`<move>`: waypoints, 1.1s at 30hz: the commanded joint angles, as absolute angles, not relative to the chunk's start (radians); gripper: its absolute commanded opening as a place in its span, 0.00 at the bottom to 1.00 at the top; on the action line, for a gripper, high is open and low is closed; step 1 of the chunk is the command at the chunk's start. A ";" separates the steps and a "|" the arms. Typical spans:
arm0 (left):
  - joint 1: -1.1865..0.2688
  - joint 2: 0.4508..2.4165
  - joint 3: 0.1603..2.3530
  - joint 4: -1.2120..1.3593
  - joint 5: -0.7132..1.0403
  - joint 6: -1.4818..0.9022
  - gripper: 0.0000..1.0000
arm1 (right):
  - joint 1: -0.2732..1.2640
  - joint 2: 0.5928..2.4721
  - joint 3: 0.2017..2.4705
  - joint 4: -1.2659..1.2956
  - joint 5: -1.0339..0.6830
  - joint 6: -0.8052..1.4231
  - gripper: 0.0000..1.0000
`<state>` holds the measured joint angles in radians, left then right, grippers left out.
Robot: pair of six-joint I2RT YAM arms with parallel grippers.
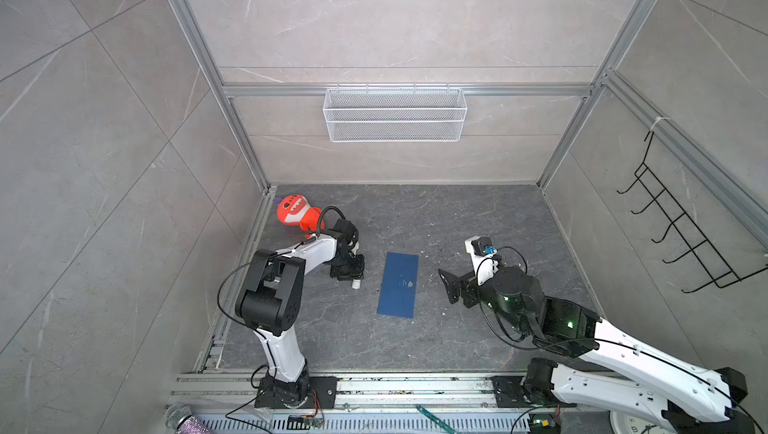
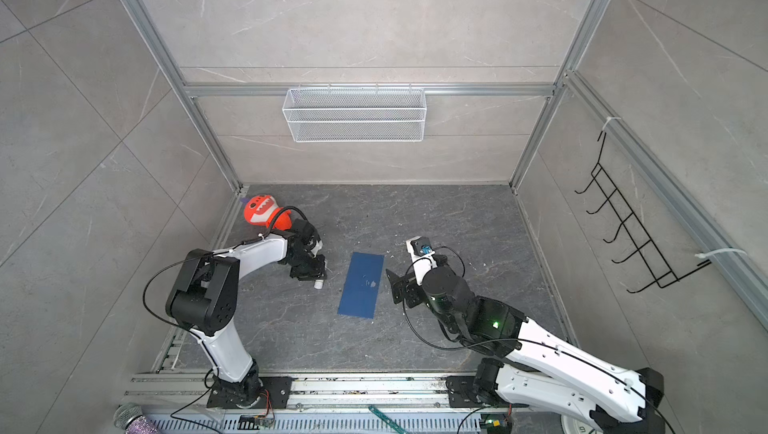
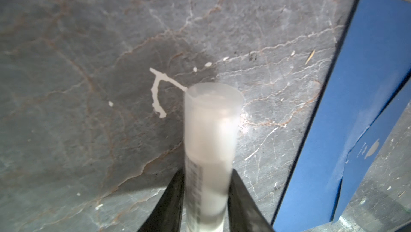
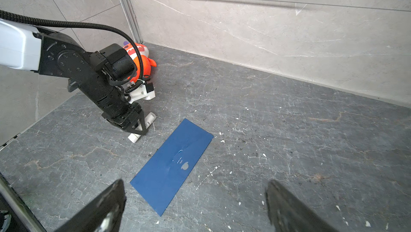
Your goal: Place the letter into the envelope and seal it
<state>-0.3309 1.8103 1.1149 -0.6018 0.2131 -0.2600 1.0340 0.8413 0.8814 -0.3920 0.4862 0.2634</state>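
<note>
since the envelope [image 1: 397, 284] is lying flat in the middle of the tabletop [image 1: 457, 211], light floppy paper, i'm guessing it's wanting an edge pinch. left gripper [image 3: 208, 170] is opening around the glue stick [image 3: 211, 119], right gripper [image 4: 195, 183] is gaping wide, empty.

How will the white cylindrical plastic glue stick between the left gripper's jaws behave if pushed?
The white cylindrical plastic glue stick lies sideways on the smooth grey marbled table, so it will likely roll. Its tip is capped, so it shouldn't smear whatever it touches.

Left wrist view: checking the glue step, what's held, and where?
The left gripper flanks the glue stick at its labelled mid-body; a firm clamp cannot be told. The right gripper is open, empty.
</note>
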 commanded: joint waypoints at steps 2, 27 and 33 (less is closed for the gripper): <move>-0.327 1.829 1.105 -0.584 0.244 -0.275 0.39 | 1.036 0.826 0.884 -0.406 0.486 0.282 0.99; -0.325 1.415 1.067 -0.557 0.084 -0.257 0.73 | 1.005 0.792 0.839 -0.370 0.520 0.278 0.99; -0.322 1.007 0.835 -0.344 -0.168 -0.218 0.97 | 0.823 0.773 0.760 -0.325 0.517 0.291 0.99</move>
<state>-0.3302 1.1206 0.9325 -0.4423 -0.0021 -0.2539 0.8921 0.7834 0.7998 -0.3569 0.5011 0.2691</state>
